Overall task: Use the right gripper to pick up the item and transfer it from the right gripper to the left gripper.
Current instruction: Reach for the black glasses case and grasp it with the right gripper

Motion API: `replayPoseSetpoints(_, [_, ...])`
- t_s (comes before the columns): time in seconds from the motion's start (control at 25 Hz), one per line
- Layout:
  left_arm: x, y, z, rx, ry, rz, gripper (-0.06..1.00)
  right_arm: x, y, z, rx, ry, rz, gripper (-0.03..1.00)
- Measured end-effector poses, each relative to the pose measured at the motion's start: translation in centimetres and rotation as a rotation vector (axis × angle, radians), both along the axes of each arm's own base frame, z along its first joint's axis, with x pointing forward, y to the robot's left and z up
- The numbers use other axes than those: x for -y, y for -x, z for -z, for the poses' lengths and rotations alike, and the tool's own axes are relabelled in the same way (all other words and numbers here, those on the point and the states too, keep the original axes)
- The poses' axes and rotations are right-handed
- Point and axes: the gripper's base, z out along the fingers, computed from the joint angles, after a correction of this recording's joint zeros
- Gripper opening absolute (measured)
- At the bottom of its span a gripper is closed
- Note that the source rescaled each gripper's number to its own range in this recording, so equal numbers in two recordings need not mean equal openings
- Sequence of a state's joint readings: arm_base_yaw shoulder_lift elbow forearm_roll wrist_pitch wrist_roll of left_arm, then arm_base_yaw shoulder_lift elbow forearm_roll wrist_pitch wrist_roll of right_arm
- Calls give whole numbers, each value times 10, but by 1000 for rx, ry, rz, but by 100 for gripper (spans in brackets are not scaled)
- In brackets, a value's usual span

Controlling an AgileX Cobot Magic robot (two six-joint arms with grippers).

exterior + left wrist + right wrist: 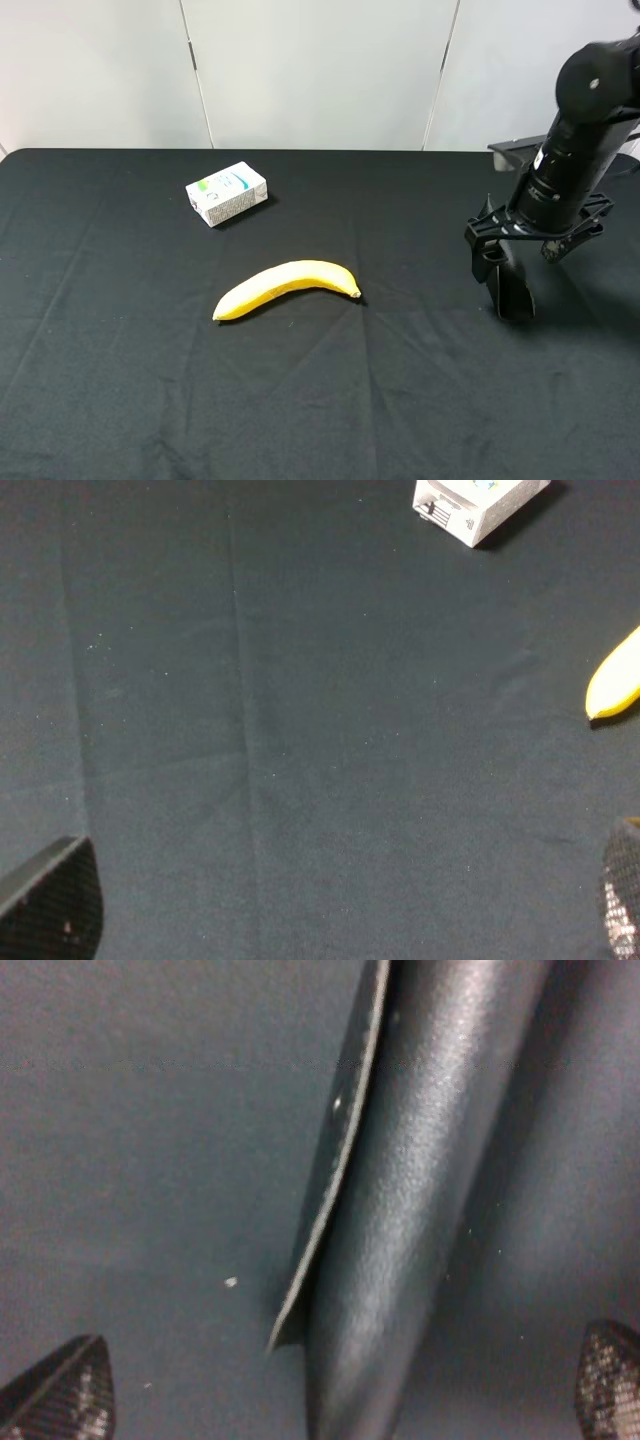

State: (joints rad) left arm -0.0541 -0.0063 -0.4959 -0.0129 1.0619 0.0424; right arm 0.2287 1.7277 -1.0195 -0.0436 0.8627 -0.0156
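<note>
Right tool (518, 260) is lowered over the item (512, 292) near the right edge of the surface (150, 400), about midway along that edge. Its jaws are spread wide, one on each side of the case, and nothing is gripped yet. The item lies flat on the cloth with its loose flap edge seen in the right wrist view.

The case is judged nearer one fingertip than the other. On closing it could be struck on one side first and shoved or turned.

- Only the thin flap could be pinched, so the body would hang or drop.
- The sloped, smooth faces may be squeezed out of the pads.

Left tool (335, 910) is spread apart and empty over bare cloth. The banana (288, 287) and carton (226, 193) lie well clear.
</note>
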Motion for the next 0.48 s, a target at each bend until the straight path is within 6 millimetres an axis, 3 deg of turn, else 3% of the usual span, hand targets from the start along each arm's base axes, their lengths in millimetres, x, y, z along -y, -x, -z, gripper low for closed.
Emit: replayPoseSetpoints(0.48, [0,0,0,0,0,0,99,-1,-9,45,-94,38,-12,100])
